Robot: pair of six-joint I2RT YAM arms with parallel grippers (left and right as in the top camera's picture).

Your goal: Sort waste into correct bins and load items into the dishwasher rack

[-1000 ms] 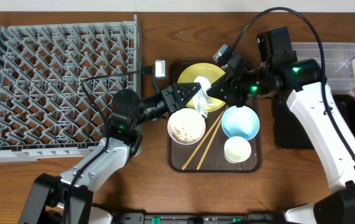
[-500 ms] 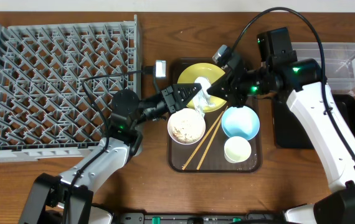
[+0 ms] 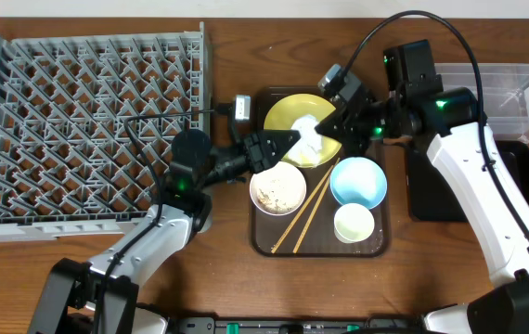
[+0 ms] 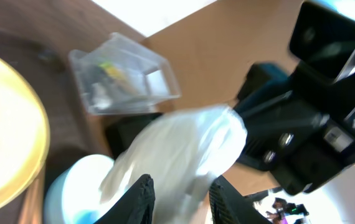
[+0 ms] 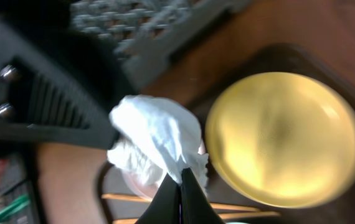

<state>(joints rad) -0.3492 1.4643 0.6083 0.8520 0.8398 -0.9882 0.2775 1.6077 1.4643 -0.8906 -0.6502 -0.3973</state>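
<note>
Aloft, napkin (image 3: pixel 311 139) over plate (image 3: pixel 286 115) edge, fingers (image 5: pixel 165 204) pinching

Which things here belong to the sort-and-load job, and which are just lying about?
Job: napkin, yellow plate, white bowl, rice crumbs, blue bowl, cup, chopsticks, rack, clear tub, black tray.
Lying about: brown serving tray, small cabled box.

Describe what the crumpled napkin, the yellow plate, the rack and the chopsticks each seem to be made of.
The napkin looks like thin matte paper: soft crumpled folds. The yellow plate is smooth with a slight sheen, perhaps glazed ceramic or plastic. The rack seems moulded grey plastic: uniform peg lattice. The chopsticks look like pale wood or bamboo.
</note>
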